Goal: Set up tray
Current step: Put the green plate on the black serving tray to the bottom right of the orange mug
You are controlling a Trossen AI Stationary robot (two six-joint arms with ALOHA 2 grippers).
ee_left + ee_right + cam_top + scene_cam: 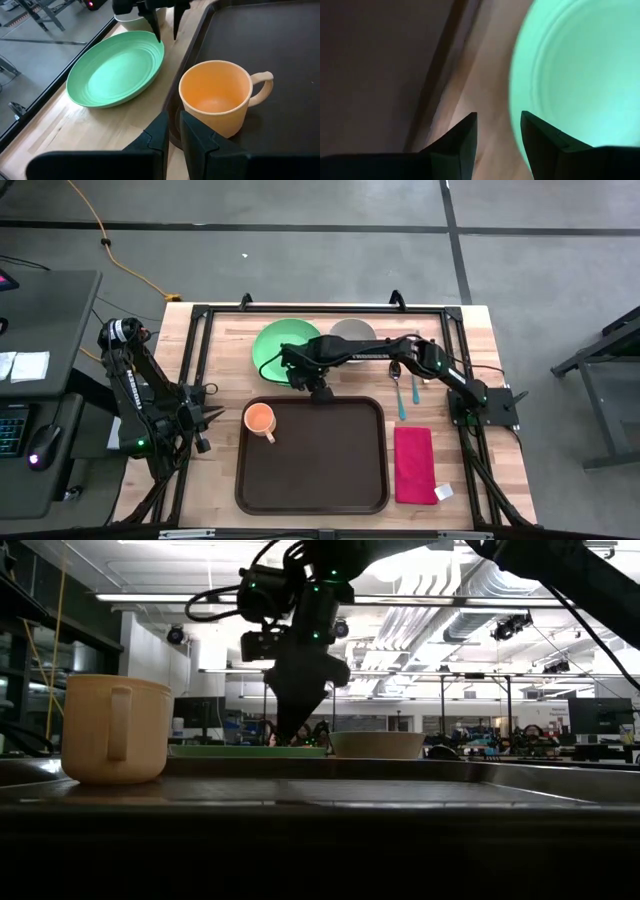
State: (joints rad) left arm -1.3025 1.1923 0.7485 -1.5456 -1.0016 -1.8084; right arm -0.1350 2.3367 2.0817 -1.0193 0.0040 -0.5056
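The dark brown tray (310,470) lies at the table's near middle. An orange cup (259,419) stands upright on its bottom in the tray's far left corner. A green plate (278,340) lies flat on the wood just beyond the tray. My right gripper (320,392) points down, open, over the strip of table between the plate's near rim (159,47) and the tray's far rim (437,75); its fingers (465,137) hold nothing. My left gripper (175,127) waits at the table's left side, slanting toward the cup (215,95), with a narrow gap between its fingers and nothing in it.
A pale bowl (352,330) stands to the right of the plate. A spoon (394,372) and a teal utensil (402,402) lie right of the tray's far corner. A red napkin (414,463) lies along the tray's right side. The black frame rails (195,370) border the table.
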